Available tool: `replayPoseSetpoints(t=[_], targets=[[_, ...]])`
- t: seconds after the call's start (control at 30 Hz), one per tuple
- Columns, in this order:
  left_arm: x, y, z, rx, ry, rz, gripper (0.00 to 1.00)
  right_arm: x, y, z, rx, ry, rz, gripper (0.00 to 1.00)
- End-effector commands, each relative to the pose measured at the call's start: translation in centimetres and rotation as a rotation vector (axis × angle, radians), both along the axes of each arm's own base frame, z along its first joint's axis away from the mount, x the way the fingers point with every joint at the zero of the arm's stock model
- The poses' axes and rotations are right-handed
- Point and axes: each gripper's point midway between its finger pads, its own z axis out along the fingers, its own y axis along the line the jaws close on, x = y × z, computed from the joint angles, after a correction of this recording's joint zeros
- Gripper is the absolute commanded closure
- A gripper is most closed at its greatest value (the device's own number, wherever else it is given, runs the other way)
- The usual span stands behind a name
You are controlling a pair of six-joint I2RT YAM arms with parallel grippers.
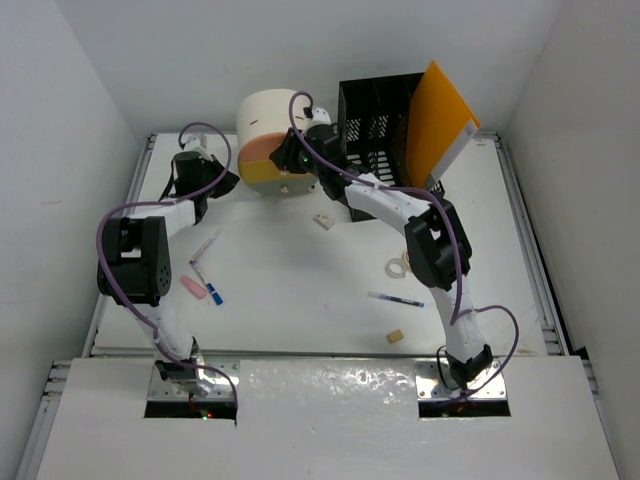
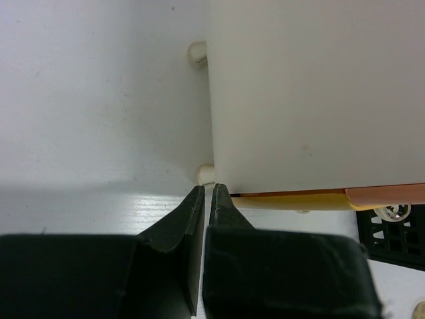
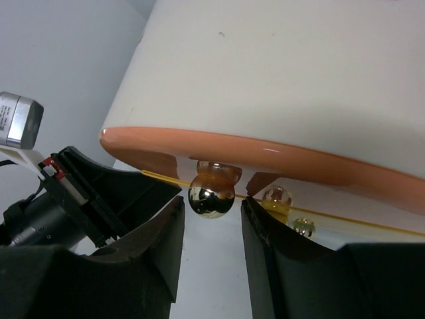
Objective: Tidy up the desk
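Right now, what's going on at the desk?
The right gripper is at the small cream drawer unit at the back of the desk. Its jaws are open on either side of the shiny ball knob on the orange drawer front, with a sliver of gap on each side. The left gripper is shut on nothing, its tips next to a corner of the unit. A pen and a tape ring lie loose.

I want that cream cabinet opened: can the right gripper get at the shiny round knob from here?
Likely yes. The right gripper stands open with a finger on each side of the shiny round knob, nothing between; closing should catch it.
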Motion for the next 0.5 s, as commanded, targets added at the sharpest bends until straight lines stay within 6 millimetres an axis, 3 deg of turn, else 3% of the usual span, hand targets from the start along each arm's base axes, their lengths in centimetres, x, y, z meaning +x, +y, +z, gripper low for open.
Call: replayPoseSetpoints(t=[0.0,0.47], targets=[[0.3,-0.2,2.7,0.009,-0.082,-0.004,1.0,0.8,-0.9,6.2,0.066,-0.14,-0.058,0.62],[0.6,-0.2,2.3,0.013,-0.075,-0.003,1.0,0.8,-1.3,9.1,0.107,-0.204,-0.08,0.64]])
